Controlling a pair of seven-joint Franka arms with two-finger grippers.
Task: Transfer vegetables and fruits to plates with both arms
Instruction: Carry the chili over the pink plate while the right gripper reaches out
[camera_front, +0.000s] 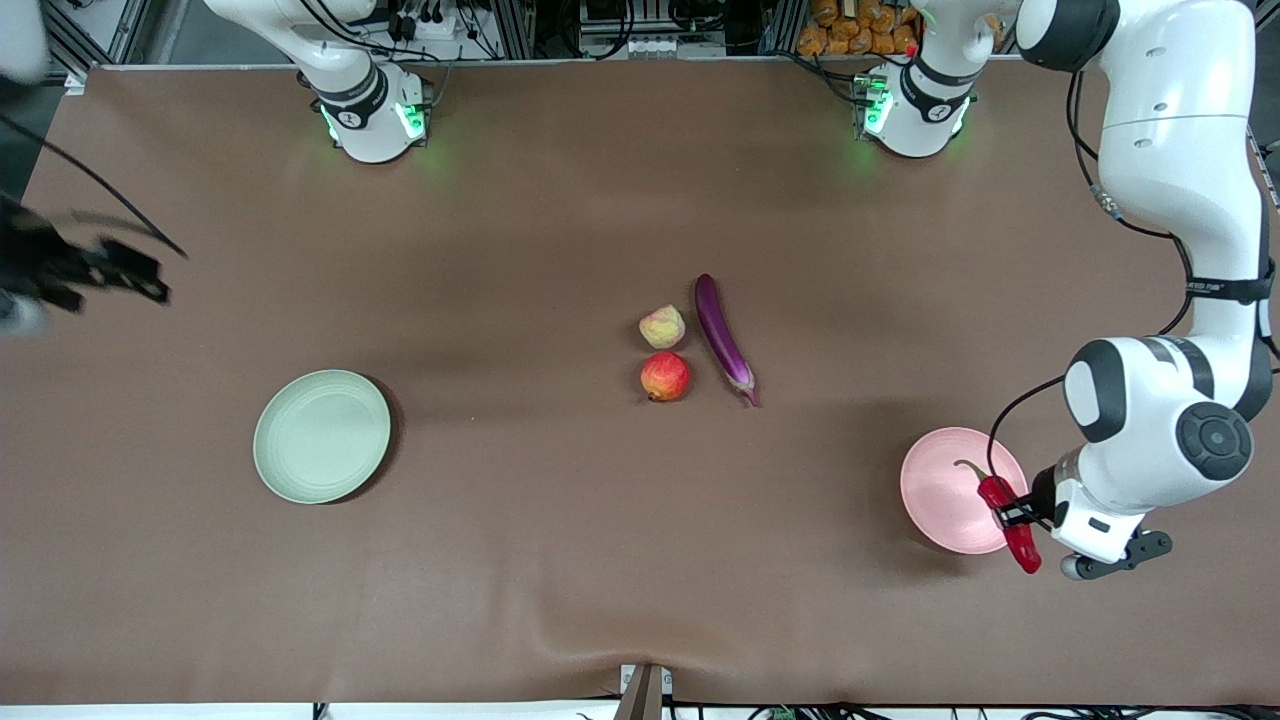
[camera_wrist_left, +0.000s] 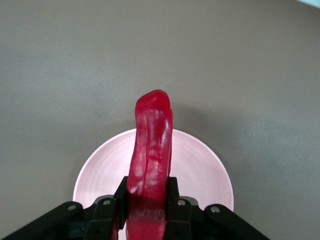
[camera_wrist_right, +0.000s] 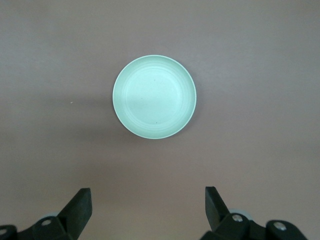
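The red chili pepper (camera_front: 1008, 522) was glossy and slightly wrinkled, with a curled green stem at one end. It hung over the pale pink plate (camera_front: 940, 490) in the lower right of the front frame, pinched across its middle by the left claw (camera_front: 1016, 514), whose fingers were pressed tight against its sides. The plate was round, shallow and matte, lying toward the left arm's end of the brown surface (camera_front: 560, 560).

Near the centre of the frame lay the long purple eggplant (camera_front: 724, 338), shiny and slim. Just beside it were the pale yellow-pink fruit (camera_front: 662, 326) and, nearer to the front camera, the round red fruit (camera_front: 665, 376) with yellowish patches. The pale green plate (camera_front: 321, 435) sat bare in the lower left of the frame, toward the right arm's end.

The right claw (camera_front: 100, 272) hung at the left edge of the frame, over the surface near the green plate, a dark blur there.

The left wrist view showed the pepper (camera_wrist_left: 151, 155) from its blunt tip, with the stem hidden and the pink plate (camera_wrist_left: 200, 165) directly below. The right wrist view alone showed the right claw (camera_wrist_right: 147, 212) spread wide and holding nothing, with the green plate (camera_wrist_right: 154, 96) under it.
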